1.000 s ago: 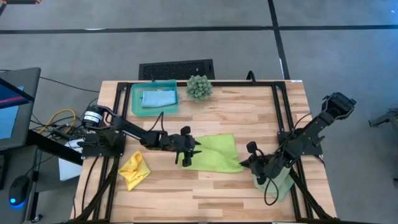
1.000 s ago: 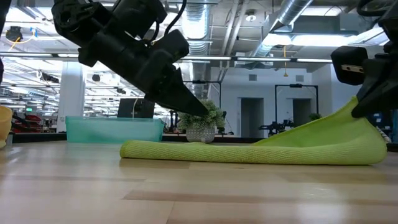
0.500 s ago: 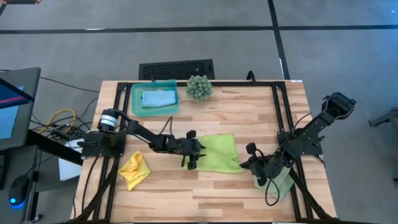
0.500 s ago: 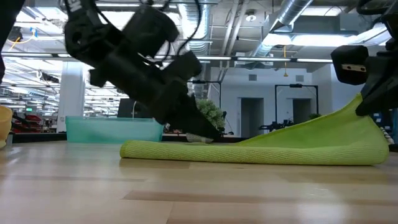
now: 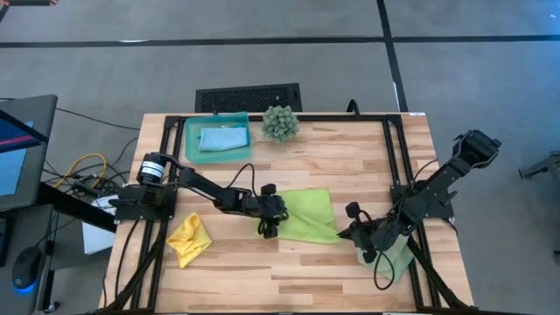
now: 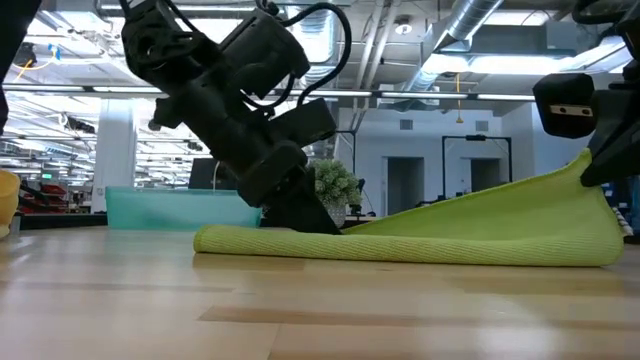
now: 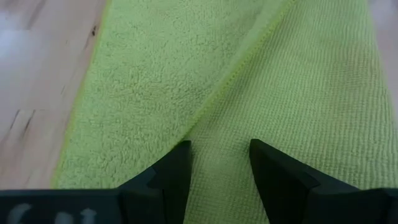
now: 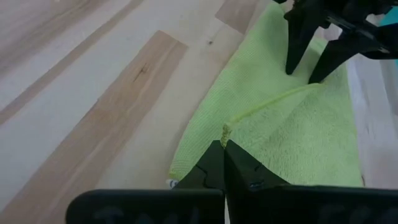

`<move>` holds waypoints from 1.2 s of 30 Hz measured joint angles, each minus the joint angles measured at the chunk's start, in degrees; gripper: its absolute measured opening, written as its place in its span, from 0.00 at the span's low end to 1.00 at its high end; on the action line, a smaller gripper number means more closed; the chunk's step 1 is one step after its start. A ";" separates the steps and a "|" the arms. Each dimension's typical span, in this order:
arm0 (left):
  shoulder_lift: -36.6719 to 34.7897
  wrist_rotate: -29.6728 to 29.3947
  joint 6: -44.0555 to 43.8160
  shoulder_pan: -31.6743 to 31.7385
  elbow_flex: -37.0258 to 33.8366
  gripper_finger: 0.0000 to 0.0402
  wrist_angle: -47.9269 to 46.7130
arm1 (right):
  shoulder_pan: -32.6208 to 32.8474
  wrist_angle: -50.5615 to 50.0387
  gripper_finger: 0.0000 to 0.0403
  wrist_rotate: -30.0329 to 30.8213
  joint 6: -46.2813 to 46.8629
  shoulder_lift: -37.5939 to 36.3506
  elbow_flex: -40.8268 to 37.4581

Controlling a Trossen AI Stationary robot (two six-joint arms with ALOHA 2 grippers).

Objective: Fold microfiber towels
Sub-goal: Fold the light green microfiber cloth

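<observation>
The lime green towel (image 5: 308, 215) lies mid-table, partly doubled over, its right part raised off the wood (image 6: 500, 215). My left gripper (image 5: 269, 222) stands open at the towel's left side, tips down on it (image 7: 219, 155). My right gripper (image 5: 344, 232) is shut on the towel's near right corner (image 8: 224, 152). A crumpled yellow towel (image 5: 188, 239) lies near the left edge. The light blue towel (image 5: 221, 138) lies in the teal tray. A pale sage green towel (image 5: 399, 259) lies under the right arm. My left gripper sets its open fingertips (image 7: 179, 163) on the lime towel's top, beside the diagonal hem of the upper layer (image 7: 214, 106). The fingers slant down from the table's left. Nothing is pinched between them; the towel lies flat under them. My right gripper pinches the lime towel's corner (image 8: 225, 132) between its two shut fingers, coming level and slanting down from the table's right. The corner is held up off the table, and the cloth slopes from it down to the part lying on the wood (image 6: 260, 240).
The teal tray (image 5: 191, 147) and a spiky green plant (image 5: 280, 122) stand at the far edge. Black frame rails (image 5: 389, 157) run along the table's sides. Bare wood (image 5: 289, 271) spreads along the near edge.
My left gripper has come down and toward the table's right, tipping steeper, until its open tips met the lime towel's left part. The raised flap now starts its slope right at those tips. My right gripper has kept the corner up, still.
</observation>
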 joint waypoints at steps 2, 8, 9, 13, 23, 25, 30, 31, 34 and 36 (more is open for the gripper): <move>-0.08 -0.01 0.56 -0.34 0.89 0.39 -1.09 | 0.00 0.00 0.04 -0.03 0.02 0.01 0.00; -1.47 -2.40 6.25 -2.63 5.99 0.39 0.89 | 0.00 0.90 0.04 -3.29 0.10 0.01 0.00; -0.78 -3.23 8.45 -3.01 6.94 0.39 2.19 | 0.04 1.05 0.03 -4.09 0.11 0.01 0.00; 5.53 -4.07 19.04 -3.61 10.58 0.39 10.58 | 0.00 1.79 0.04 -4.51 -0.16 0.01 0.00; 14.51 -0.33 19.19 -3.26 26.83 0.39 -10.96 | -0.02 1.73 0.03 -4.15 -0.22 0.01 0.00; 14.85 -0.46 17.68 -3.32 28.81 0.39 -15.30 | 0.00 1.75 0.04 -3.89 1.15 0.01 0.00; 14.86 -2.08 17.20 -3.56 31.61 0.33 -22.36 | 0.84 1.05 0.03 -0.67 2.54 0.03 -0.04; 14.86 -2.76 17.14 -3.71 31.94 0.30 -23.65 | 1.39 1.03 0.03 0.11 2.54 0.03 -0.04; 14.71 -5.03 15.96 -4.10 33.41 0.22 -30.15 | 3.48 0.80 0.02 2.68 2.56 0.05 -0.07; 14.58 -6.15 15.06 -4.26 34.51 0.16 -34.42 | 4.74 0.81 0.02 3.47 2.56 0.05 -0.07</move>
